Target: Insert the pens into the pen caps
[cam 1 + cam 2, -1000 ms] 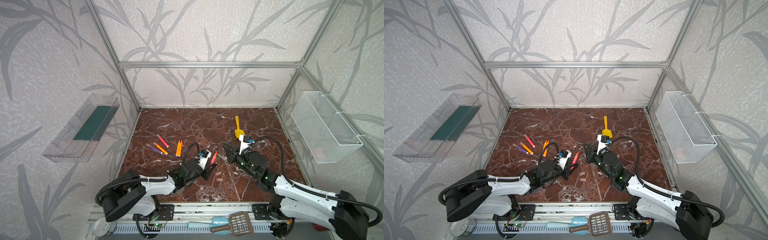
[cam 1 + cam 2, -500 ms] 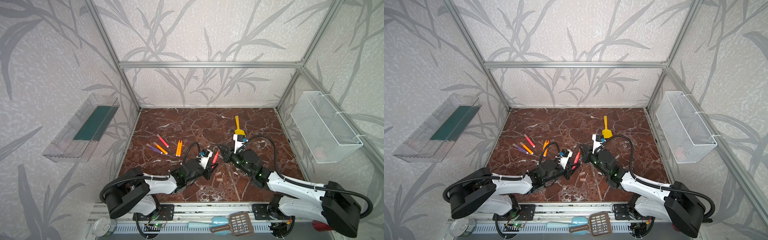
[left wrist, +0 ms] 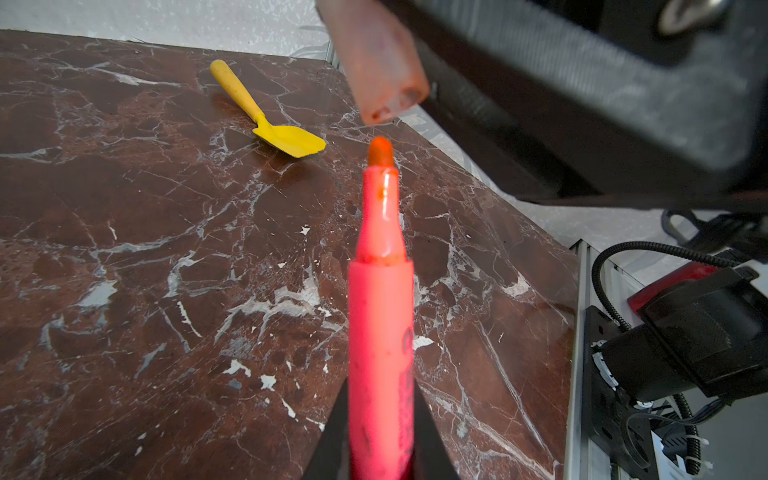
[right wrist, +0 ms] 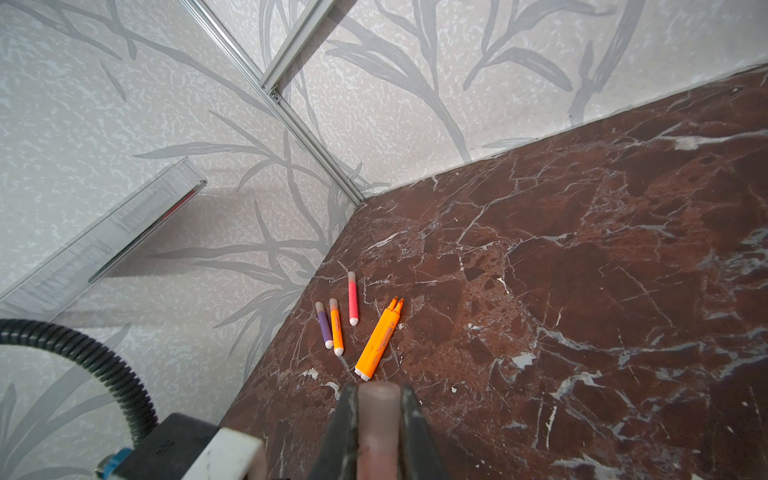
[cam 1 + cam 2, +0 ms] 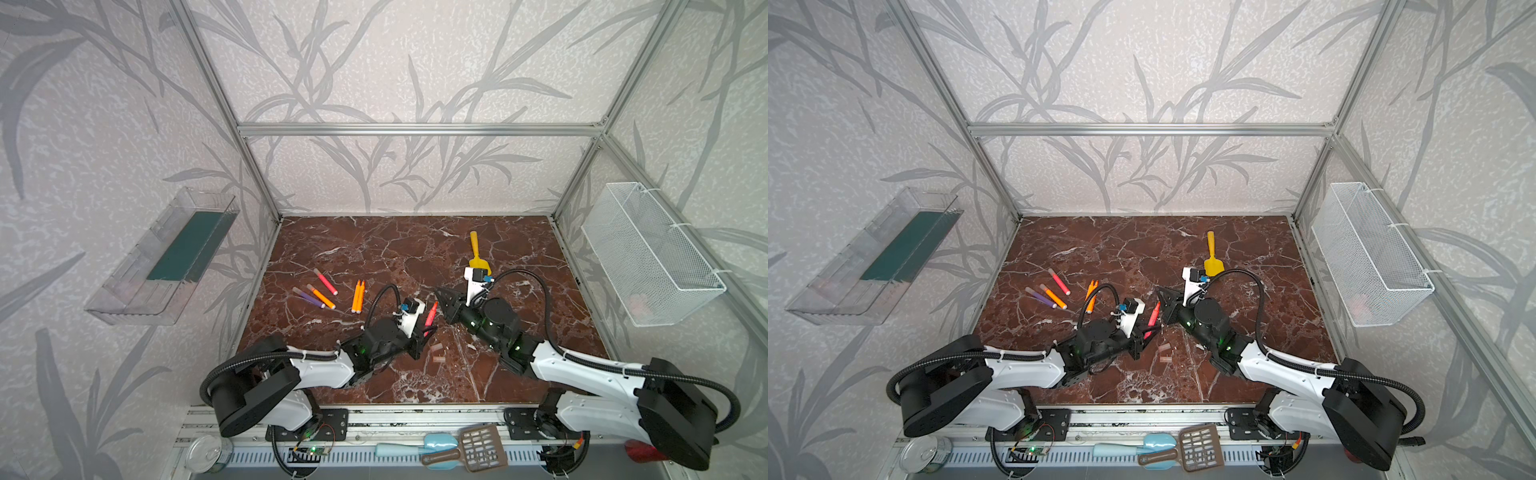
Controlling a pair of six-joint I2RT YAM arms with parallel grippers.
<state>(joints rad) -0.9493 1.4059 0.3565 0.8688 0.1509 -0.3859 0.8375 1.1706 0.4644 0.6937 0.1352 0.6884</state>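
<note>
The left gripper squeezes the red-pink pen. The right gripper squeezes a pen cap. Line the tip up with the hole, then push straight in.

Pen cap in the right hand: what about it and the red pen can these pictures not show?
The pen cap: gripped end cut off by right wrist view's edge; in both top views the right hand hides it.
The red pen: back end hidden inside the left hand, left wrist view.
Its label: blurred there.
</note>
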